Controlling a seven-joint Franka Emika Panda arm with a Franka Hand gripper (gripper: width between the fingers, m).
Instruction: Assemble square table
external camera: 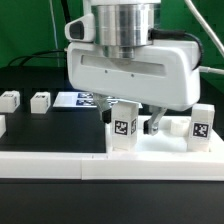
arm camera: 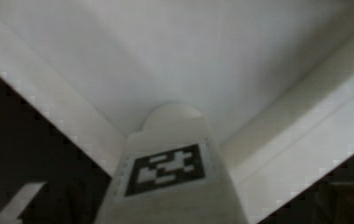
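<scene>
The square table's white slab (external camera: 170,148) lies at the front. Two tagged white legs stand on it: one (external camera: 122,127) under my gripper, one (external camera: 201,126) toward the exterior view's right. Three loose legs (external camera: 8,100) (external camera: 40,101) lie on the black table at the exterior view's left. My gripper (external camera: 132,124) is low over the slab, with a dark finger (external camera: 155,122) apart from the near leg's side, so it looks open. In the wrist view that leg (arm camera: 170,165) fills the middle, standing in a corner of the slab (arm camera: 245,60). The fingertips barely show there.
The marker board (external camera: 78,99) lies flat behind the slab. The long low white barrier wall (external camera: 40,166) runs along the front edge. A green backdrop closes the back.
</scene>
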